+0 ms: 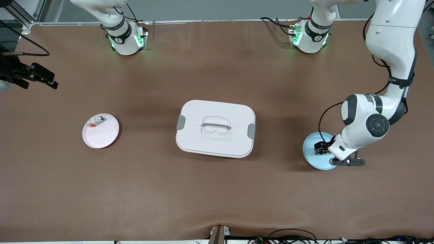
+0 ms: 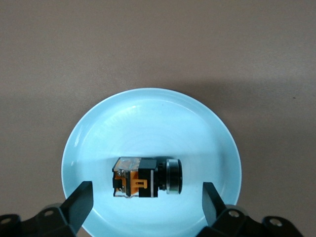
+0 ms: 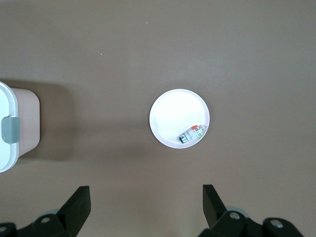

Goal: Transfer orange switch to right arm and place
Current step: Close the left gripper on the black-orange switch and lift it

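Orange switch (image 2: 147, 178): small stubby part with a black body, orange bands and a dark round cap end, lying on its side in a shallow light-blue round plate (image 1: 312, 156), a little off the plate's middle. Nothing grips it.

Light-blue plate: sits on the brown table mat (image 1: 217, 189) toward the left arm's end of the table, well apart from the other items.

Left gripper (image 2: 147, 201): black, two-fingered, low over the light-blue plate. Fingers spread wide, one on each side of the switch with clear gaps between; they hold nothing. In the front view the white left arm (image 1: 390, 67) bends down from its base to this plate, and its wrist hides part of the plate.

White rectangular lidded box (image 1: 215, 128): rounded corners, grey side clips and a clear recessed handle in the lid. It stands at the middle of the table.

Pale pink round plate (image 1: 100, 130): toward the right arm's end of the table, well apart from the box. It carries a small silver-white part with a red-orange bit (image 1: 96, 121), lying by the rim on the side farther from the front camera.

Right gripper (image 3: 147, 201): black, fingers wide apart and empty, waiting high above the table, looking down on the pink plate and one end of the box.
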Available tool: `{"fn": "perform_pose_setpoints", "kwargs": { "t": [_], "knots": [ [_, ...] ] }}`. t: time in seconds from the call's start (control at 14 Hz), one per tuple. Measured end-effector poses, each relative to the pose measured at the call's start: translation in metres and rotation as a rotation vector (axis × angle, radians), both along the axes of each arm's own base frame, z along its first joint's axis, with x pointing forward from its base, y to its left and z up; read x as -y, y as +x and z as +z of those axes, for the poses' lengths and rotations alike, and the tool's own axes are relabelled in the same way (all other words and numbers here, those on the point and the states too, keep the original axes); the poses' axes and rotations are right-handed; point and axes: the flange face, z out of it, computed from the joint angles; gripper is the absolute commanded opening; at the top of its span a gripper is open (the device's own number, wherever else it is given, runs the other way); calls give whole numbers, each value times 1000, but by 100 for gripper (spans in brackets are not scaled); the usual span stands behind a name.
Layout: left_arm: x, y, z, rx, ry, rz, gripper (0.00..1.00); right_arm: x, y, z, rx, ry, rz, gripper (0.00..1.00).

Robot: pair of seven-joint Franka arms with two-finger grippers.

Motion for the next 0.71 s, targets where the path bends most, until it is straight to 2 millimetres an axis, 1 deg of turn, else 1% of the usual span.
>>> {"fn": "perform_pose_setpoints", "kwargs": {
  "t": [0.21, 0.5, 0.57, 0.64, 0.71],
  "knots": [
    [-3, 0, -16, 7, -5, 5, 92, 0, 0, 0, 0, 0, 0, 100],
    [-2, -2, -38, -5, -9, 5, 86, 0, 0, 0, 1, 0, 0, 100],
    [-2, -3, -42, -11, -9, 5, 82, 0, 0, 0, 1, 0, 0, 100],
    [-2, -4, -45, -14, -9, 6, 75, 0, 0, 0, 1, 0, 0, 100],
    [-2, -4, -48, -15, -10, 6, 58, 0, 0, 0, 1, 0, 0, 100]
  ]
}}
